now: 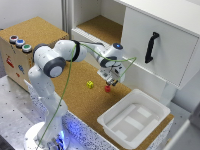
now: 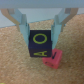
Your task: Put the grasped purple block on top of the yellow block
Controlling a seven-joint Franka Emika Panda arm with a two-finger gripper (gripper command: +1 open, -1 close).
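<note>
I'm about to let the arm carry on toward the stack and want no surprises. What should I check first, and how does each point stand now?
1. Purple block held between the end effector fingers: ok.
2. Block sits square in the grip: ok, wrist view.
3. Yellow block visible and uncovered: ok.
4. End effector above the yellow block: not ok; it is over the red block, toward the exterior view's right.
5. Held block clear of the red block: cannot tell.
6. White tray off the route: ok.
</note>
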